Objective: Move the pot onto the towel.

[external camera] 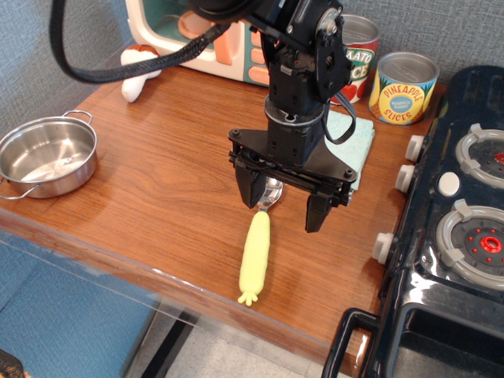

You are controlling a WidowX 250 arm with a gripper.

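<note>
The shiny steel pot (pixel 47 155) with two thin loop handles sits at the left edge of the wooden table (pixel 157 197), empty. The light aqua-blue towel (pixel 356 140) lies at the back right, mostly hidden behind the arm. My gripper (pixel 285 201) hangs over the middle of the table, fingers pointing down and open, with nothing between them. It is far to the right of the pot and just in front of the towel.
A yellow-handled spoon (pixel 256 250) lies under the gripper. A pineapple slices can (pixel 403 88) and a tomato can (pixel 358 55) stand at the back right. A toy stove (pixel 465 228) fills the right side. A toy appliance (pixel 157 27) and a white mushroom-like toy (pixel 138 75) are at the back left.
</note>
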